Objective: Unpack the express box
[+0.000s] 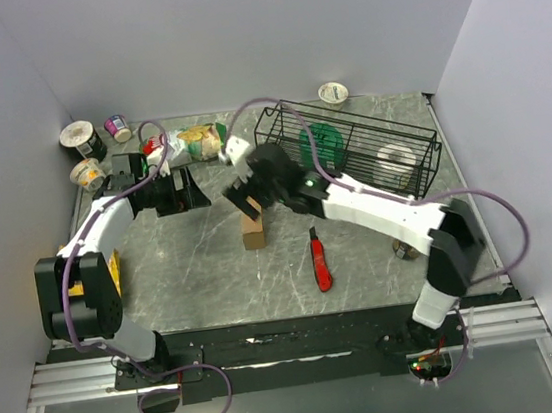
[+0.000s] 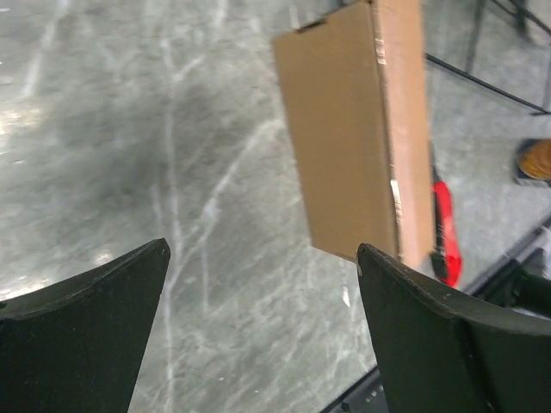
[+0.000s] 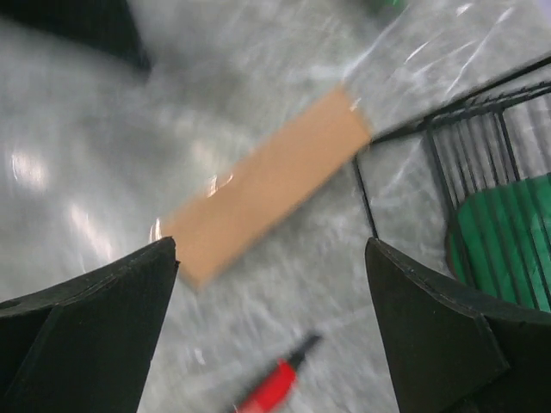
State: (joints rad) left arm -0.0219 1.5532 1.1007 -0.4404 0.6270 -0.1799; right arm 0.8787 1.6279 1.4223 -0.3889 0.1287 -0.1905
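The express box (image 1: pixel 253 231), a small plain brown carton, stands on its edge on the grey table, mid-centre. It also shows in the left wrist view (image 2: pixel 357 129) and, blurred, in the right wrist view (image 3: pixel 267 181). My left gripper (image 1: pixel 199 191) is open and empty, to the left of the box and apart from it. My right gripper (image 1: pixel 244 192) is open and empty, hovering just above the box's top. A red box cutter (image 1: pixel 319 262) lies on the table to the right of the box.
A black wire basket (image 1: pixel 349 147) with a green item and a white roll stands at the back right. A chip bag (image 1: pixel 197 141) and several cups (image 1: pixel 81 140) sit at the back left. A white cup (image 1: pixel 332 92) is behind the basket.
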